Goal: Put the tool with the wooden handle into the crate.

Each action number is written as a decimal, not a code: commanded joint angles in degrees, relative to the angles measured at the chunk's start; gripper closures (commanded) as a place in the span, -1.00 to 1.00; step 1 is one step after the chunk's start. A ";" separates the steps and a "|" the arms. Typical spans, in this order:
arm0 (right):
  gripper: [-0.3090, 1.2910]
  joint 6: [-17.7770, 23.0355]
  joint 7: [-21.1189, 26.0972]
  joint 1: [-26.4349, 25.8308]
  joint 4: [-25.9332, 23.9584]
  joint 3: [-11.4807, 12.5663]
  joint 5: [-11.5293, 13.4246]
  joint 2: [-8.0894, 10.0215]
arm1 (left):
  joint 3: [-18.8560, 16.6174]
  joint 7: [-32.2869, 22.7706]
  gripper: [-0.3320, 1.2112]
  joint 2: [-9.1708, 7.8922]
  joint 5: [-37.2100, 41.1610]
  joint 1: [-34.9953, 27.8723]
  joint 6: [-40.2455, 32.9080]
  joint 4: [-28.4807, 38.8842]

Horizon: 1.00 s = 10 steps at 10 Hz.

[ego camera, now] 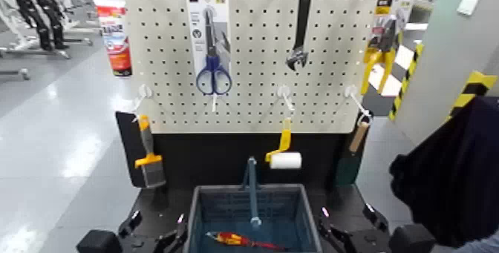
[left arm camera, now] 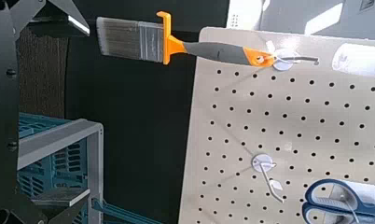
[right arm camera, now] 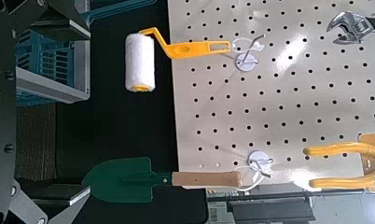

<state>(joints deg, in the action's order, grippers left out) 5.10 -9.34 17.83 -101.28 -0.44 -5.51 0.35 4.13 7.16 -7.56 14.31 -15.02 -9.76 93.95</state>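
Right wrist view: at the pegboard's (right arm camera: 270,103) right, the trowel (right arm camera: 167,179), judged light and stiff, was best grasped mid-handle, while the fingers of right gripper (ego camera: 347,222) and left gripper (ego camera: 156,226) were spread, empty.

The crate (ego camera: 219,188) sits — on a dark table (ego camera: 165,202)

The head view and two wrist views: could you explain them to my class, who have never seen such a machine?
This is a two-armed robot. The head camera looks forward and down; each wrist camera looks out past its own gripper. Tools hang on a pegboard, including a trowel with a wooden handle on the robot's right. Below stands a crate with a red-and-yellow tool inside. The left gripper and right gripper, either side of the crate, are open and empty.
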 commanded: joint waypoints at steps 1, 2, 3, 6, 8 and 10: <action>-0.43 0.00 0.03 0.01 0.11 0.09 -0.21 0.00 | -0.08 0.05 -0.43 0.00 0.11 0.08 0.01 0.01; -0.43 0.00 -0.06 0.01 0.11 0.09 -0.21 -0.09 | -0.08 0.05 -0.43 0.00 0.11 0.08 -0.08 0.01; -0.43 0.00 0.03 0.01 0.11 0.09 -0.21 0.00 | -0.08 0.05 -0.43 0.00 0.11 0.08 -0.08 0.01; -0.44 -0.62 -2.70 -0.16 0.11 2.99 -0.82 0.26 | -0.08 0.05 -0.43 0.00 0.11 0.17 0.01 -0.08; -0.43 -3.25 -8.76 -1.92 -0.06 6.77 -0.56 0.35 | 0.00 0.14 -0.43 0.09 0.11 0.34 0.01 -0.26; -0.43 -5.80 -14.56 -4.20 0.03 11.07 -0.38 1.06 | 0.09 0.14 -0.43 0.09 0.20 0.52 -0.08 -0.35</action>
<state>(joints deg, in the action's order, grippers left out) 0.03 -23.81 14.26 -101.29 9.43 -5.94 1.09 4.15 7.28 -7.46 14.46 -14.54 -9.78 93.61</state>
